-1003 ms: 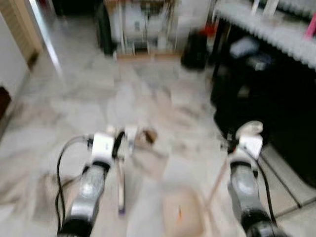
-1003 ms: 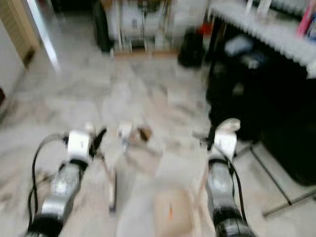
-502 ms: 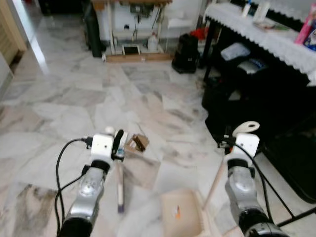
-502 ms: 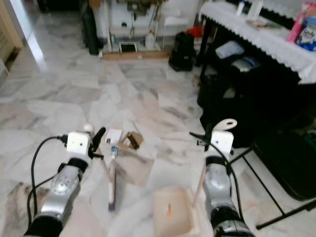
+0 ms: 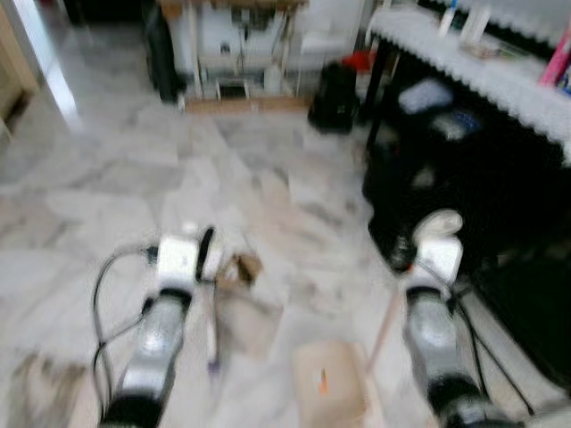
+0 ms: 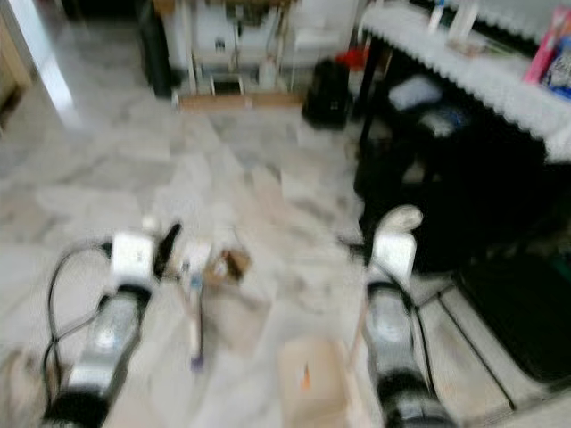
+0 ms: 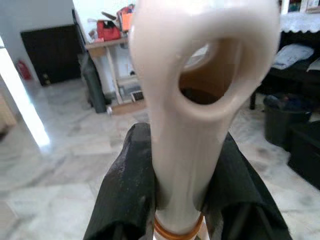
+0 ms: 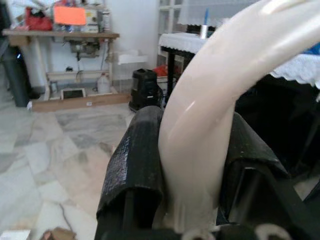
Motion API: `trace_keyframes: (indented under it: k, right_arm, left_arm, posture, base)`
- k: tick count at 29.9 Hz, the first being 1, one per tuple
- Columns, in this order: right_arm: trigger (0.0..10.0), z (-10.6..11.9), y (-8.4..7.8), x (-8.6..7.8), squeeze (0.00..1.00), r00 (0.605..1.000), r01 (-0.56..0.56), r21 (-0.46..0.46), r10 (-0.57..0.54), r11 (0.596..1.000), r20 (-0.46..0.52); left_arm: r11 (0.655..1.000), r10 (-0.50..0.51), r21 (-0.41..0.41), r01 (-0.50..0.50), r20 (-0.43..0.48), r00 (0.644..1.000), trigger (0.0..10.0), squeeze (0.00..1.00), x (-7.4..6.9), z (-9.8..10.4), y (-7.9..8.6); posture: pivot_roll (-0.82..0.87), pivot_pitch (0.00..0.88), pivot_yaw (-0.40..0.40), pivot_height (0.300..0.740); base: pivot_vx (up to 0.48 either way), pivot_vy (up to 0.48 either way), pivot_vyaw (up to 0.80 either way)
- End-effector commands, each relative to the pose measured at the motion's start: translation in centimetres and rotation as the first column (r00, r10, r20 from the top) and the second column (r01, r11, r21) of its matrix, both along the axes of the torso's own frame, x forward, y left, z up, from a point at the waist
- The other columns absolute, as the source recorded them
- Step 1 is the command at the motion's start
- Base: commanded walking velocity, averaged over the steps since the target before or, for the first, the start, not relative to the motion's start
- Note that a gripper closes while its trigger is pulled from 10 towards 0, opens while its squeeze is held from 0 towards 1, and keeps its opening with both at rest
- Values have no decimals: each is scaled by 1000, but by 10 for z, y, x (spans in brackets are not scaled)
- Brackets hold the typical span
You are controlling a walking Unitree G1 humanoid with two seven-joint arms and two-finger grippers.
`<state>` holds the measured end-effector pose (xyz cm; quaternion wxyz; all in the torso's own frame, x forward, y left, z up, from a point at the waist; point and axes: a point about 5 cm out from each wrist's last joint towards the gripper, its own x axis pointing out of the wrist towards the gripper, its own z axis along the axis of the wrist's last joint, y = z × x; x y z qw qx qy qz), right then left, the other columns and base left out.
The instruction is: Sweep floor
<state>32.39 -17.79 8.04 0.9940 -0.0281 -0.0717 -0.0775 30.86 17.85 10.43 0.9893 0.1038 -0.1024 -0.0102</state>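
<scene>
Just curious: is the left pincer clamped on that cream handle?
Yes, shut: the left pincer has black fingers pressed against both sides of the cream handle.

Two silver robot arms reach forward, each ending in one pincer: the left pincer grips one cream handle with a ring-shaped end, and the right pincer grips a second cream handle. On the marble floor lie one tan dustpan, one small brown box and one small white item, too blurred to name. One table with a white lace-edged cloth carries one pink bottle.
</scene>
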Motion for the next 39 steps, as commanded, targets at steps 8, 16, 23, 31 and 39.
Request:
trace_keyframes:
  k: [8,16,23,31,39]
  right_arm:
    - [10000,10,-9,4,0,999,14,-38,-13,999,36]
    - [10000,10,-6,4,0,999,6,-32,-4,999,41]
    - [10000,12,-8,5,0,999,12,-45,-10,999,46]
    - [10000,11,-6,4,0,999,4,-33,-2,999,48]
    - [10000,11,-6,4,0,999,3,-33,-2,999,46]
  left_arm:
    - [1000,-11,-4,12,104,994,10000,0,5,22,-9]
    - [1000,6,0,-6,139,990,10000,0,8,30,-6]
    - [1000,11,1,-12,149,989,10000,0,10,33,-6]
    - [1000,29,2,-29,170,985,10000,0,10,37,-4]
    - [1000,25,0,-26,170,985,10000,0,10,37,-4]
  posture:
    - [37,0,-58,740]
    - [34,0,-52,740]
    - [33,0,-50,740]
    - [38,0,-52,740]
    - [35,0,-52,740]
  base:
    - [330,0,55]
    - [332,0,355]
    - [332,0,299]
    - [331,0,115]
    - [332,0,0]
